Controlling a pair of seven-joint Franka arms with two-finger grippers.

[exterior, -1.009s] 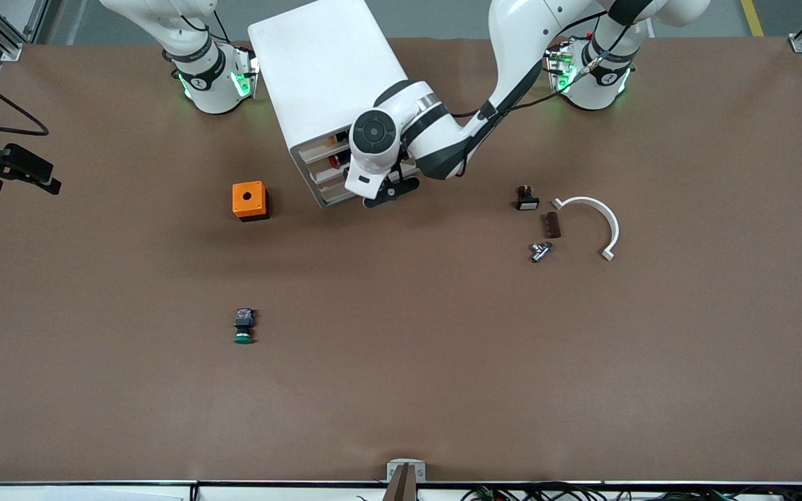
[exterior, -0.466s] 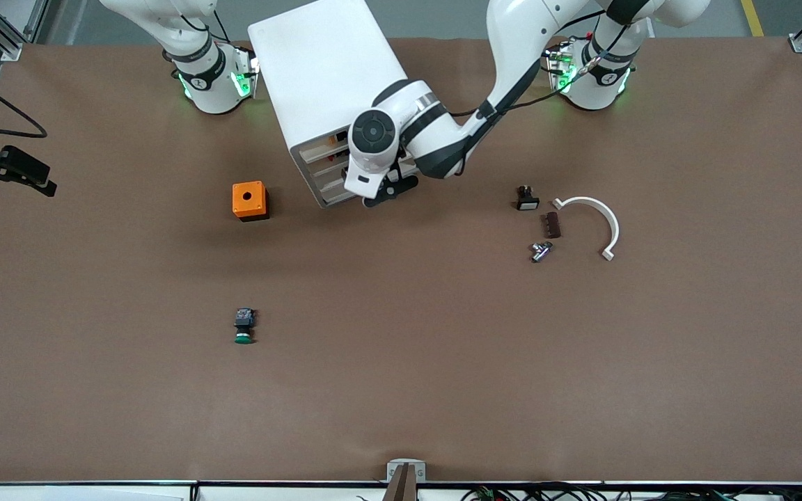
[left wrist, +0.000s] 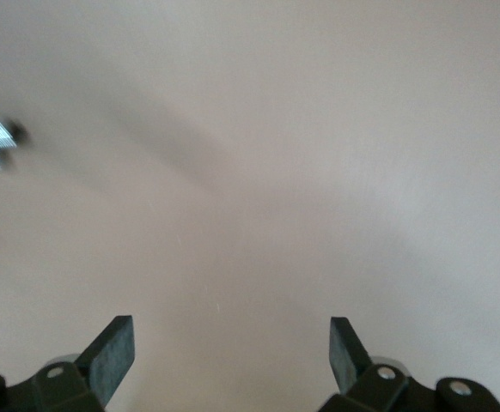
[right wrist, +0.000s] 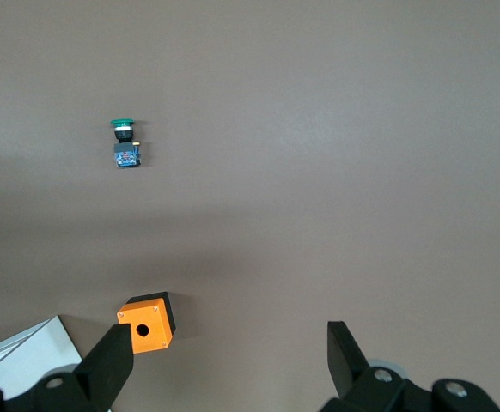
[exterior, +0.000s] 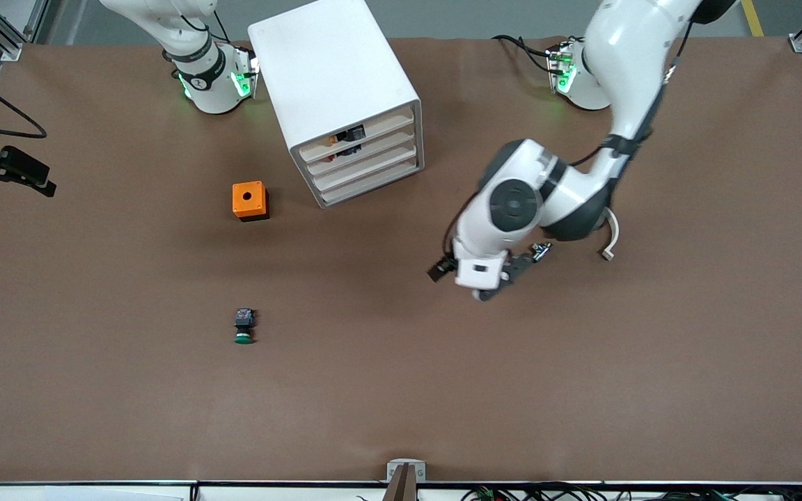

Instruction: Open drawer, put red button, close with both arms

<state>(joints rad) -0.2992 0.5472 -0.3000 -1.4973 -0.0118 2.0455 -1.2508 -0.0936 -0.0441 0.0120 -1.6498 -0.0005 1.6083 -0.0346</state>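
Even overhead light, front view sharp; soft diffuse shadows on the counter [exterior: 401,390] beneath the left arm [exterior: 533,202] and beside the cabinet [exterior: 335,83]. Green indicator lights glow at both arm bases. Left wrist view motion-blurred, washed pale; right wrist view dimmer, reasonably crisp.

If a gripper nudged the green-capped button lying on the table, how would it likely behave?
The green-capped button lies on its side, so its round cap may let it pivot or roll slightly. Its blocky black body should limit that. It looks small, rigid and probably light, likely sliding easily.
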